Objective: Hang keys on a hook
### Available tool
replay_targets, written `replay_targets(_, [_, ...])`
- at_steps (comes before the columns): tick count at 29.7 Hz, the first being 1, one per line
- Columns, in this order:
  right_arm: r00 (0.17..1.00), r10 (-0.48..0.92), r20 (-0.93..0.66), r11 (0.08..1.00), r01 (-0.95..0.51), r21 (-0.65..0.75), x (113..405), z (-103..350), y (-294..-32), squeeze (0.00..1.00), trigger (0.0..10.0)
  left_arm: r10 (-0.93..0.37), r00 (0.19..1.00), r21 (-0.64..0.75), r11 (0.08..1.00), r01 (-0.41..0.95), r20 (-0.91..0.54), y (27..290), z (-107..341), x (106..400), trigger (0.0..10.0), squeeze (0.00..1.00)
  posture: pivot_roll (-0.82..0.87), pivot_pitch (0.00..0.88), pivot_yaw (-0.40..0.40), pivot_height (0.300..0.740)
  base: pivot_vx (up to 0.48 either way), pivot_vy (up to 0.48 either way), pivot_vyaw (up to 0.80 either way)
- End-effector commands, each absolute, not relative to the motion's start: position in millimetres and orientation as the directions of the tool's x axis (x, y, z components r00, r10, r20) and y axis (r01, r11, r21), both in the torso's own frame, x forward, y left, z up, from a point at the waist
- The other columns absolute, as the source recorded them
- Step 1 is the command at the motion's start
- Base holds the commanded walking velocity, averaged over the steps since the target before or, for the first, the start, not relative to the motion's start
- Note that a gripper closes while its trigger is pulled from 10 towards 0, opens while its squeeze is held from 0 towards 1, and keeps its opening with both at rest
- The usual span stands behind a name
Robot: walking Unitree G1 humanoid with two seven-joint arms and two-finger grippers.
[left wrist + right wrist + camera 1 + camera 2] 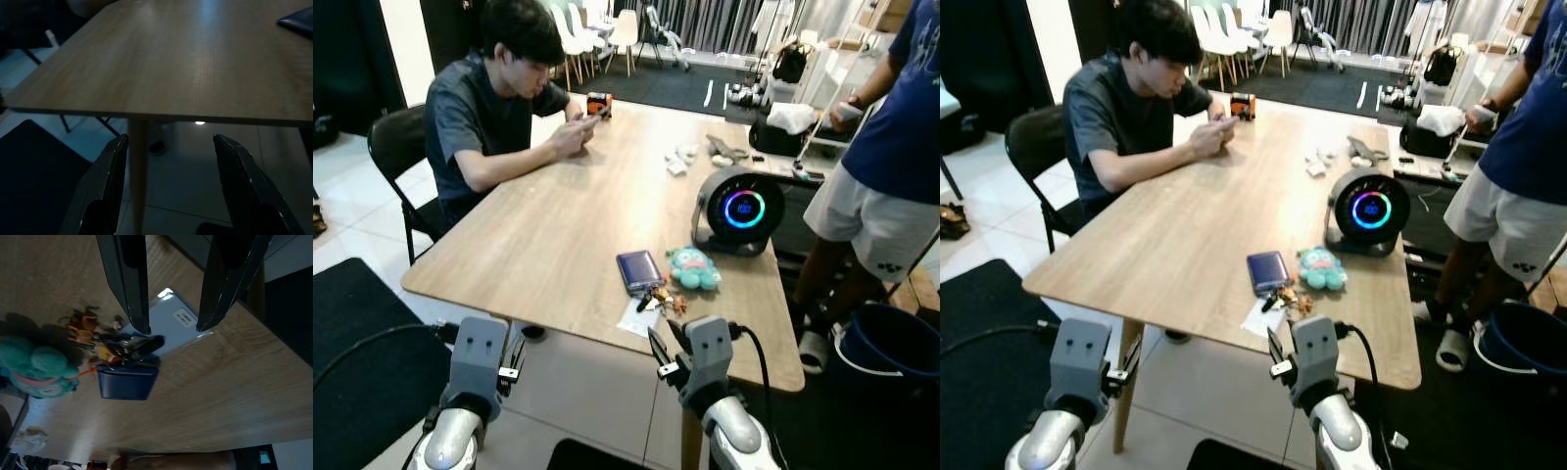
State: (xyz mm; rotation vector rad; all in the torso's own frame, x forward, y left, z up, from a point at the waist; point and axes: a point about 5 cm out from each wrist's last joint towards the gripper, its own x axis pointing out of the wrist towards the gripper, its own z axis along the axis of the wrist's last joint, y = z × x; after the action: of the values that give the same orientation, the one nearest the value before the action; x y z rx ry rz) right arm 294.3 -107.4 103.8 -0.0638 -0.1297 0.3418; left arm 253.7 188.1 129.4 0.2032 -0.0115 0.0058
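Wooden tabletop (558, 225): keys (658, 296) lie near its near edge, on a white card (176, 323). Right gripper (173, 328) open above them. Likely light, loose, jangly; pinch the ring. Left gripper (168, 142) open, idle.

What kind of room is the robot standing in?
Probably a shared work or dining area: a long light wooden table with a seated person using a phone, white chairs in the background, and a round black gadget with a glowing ring.
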Motion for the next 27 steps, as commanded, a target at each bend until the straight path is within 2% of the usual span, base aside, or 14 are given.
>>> replay_targets(1, [0.940, 0.322, 0.115, 0.945, -0.312, -0.095, 292.4, 102.5, -112.3, 0.00, 10.0, -0.006, 1.000, 0.197, 0.980, 0.004, 0.010, 188.3, 130.3, 252.1, 10.0, 0.00, 0.16, 0.097, -0.042, 0.740, 0.000, 0.000, 0.00])
replay_targets(6, [0.940, 0.304, 0.154, 0.949, -0.285, -0.134, 295.1, 112.2, -118.3, 0.00, 10.0, -0.065, 0.996, 0.256, 0.966, 0.046, 0.067, 189.5, 148.5, 252.6, 10.0, 0.00, 0.16, 0.099, -0.037, 0.740, 0.000, 0.000, 0.00])
replay_targets(7, [0.940, 0.289, 0.182, 0.952, -0.262, -0.159, 297.9, 120.2, -123.4, 0.00, 10.0, -0.135, 0.985, 0.332, 0.939, 0.094, 0.105, 185.8, 164.7, 254.4, 10.0, 0.00, 0.16, 0.100, -0.036, 0.740, 0.000, 0.000, 0.00])
replay_targets(9, [0.940, 0.285, 0.188, 0.953, -0.256, -0.164, 298.6, 122.0, -124.6, 0.00, 10.0, -0.153, 0.982, 0.350, 0.931, 0.105, 0.112, 184.6, 168.4, 254.8, 10.0, 0.00, 0.16, 0.100, -0.036, 0.740, 0.000, 0.000, 0.00])
replay_targets(12, [0.942, 0.261, 0.210, 0.958, -0.227, -0.176, 303.8, 130.5, -133.0, 0.00, 10.0, -0.252, 0.956, 0.425, 0.889, 0.168, 0.150, 173.8, 190.4, 262.8, 10.0, 0.00, 0.15, 0.105, -0.020, 0.740, 0.000, 0.000, 0.00])
replay_targets(17, [0.958, 0.214, 0.192, 0.969, -0.183, -0.165, 304.4, 126.7, -145.2, 0.00, 10.0, -0.373, 0.918, 0.450, 0.848, 0.280, 0.132, 157.2, 198.5, 265.9, 10.0, 0.00, 0.13, 0.112, 0.003, 0.740, 0.000, 0.000, 0.00])
replay_targets(27, [0.971, 0.160, 0.177, 0.975, -0.128, -0.179, 306.9, 125.9, -156.4, 0.00, 10.0, -0.484, 0.874, 0.410, 0.809, 0.422, 0.054, 113.0, 182.4, 270.8, 10.0, 0.00, 0.06, 0.144, 0.085, 0.740, 0.000, 0.000, 0.00])
